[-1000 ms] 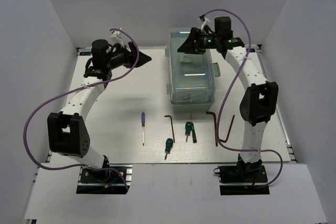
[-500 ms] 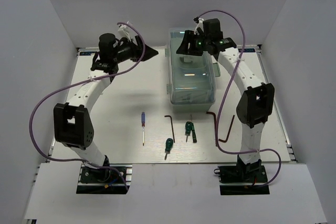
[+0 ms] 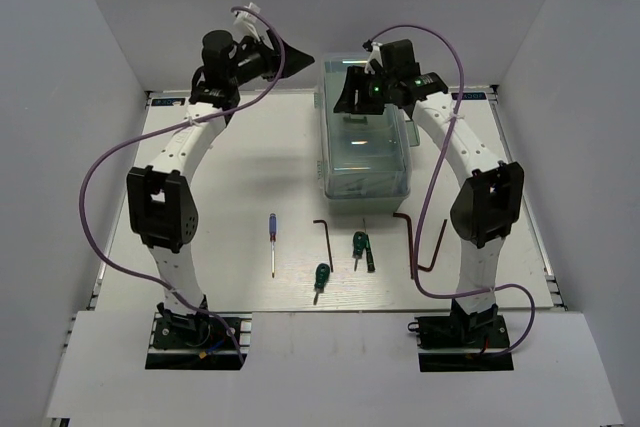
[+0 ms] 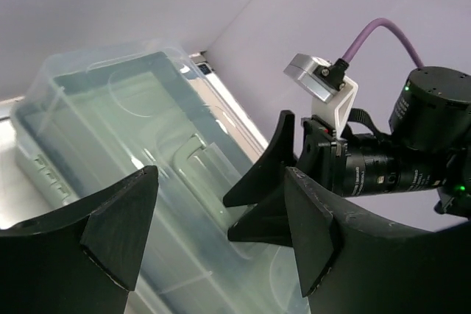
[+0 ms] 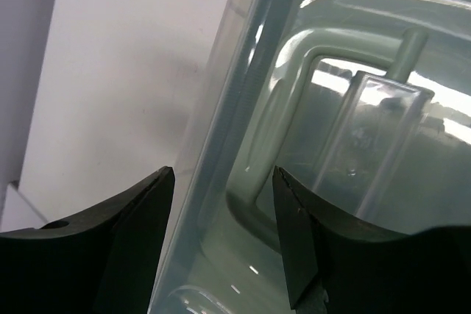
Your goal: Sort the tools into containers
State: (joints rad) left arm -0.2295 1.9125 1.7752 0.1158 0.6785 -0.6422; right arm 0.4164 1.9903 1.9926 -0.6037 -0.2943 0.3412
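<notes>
- One slim blue-handled screwdriver (image 3: 272,244), two stubby green-handled screwdrivers (image 3: 320,278) (image 3: 361,248) and three dark L-shaped hex keys (image 3: 328,239) (image 3: 409,245) (image 3: 437,247) lie in a near row, well apart from both grippers.
- One pale mint-green plastic toolbox (image 3: 365,162) sits far centre with its lid down.
- Left gripper (image 3: 300,54) is spread wide and empty, just beside the toolbox's far-left corner.
- Right gripper (image 5: 221,174) has its jaws parted over the lid's left edge; I can't tell if it's touching.

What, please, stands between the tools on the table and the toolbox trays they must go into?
The translucent lid lies shut over the trays; the tools lie on the table in front of it.
</notes>
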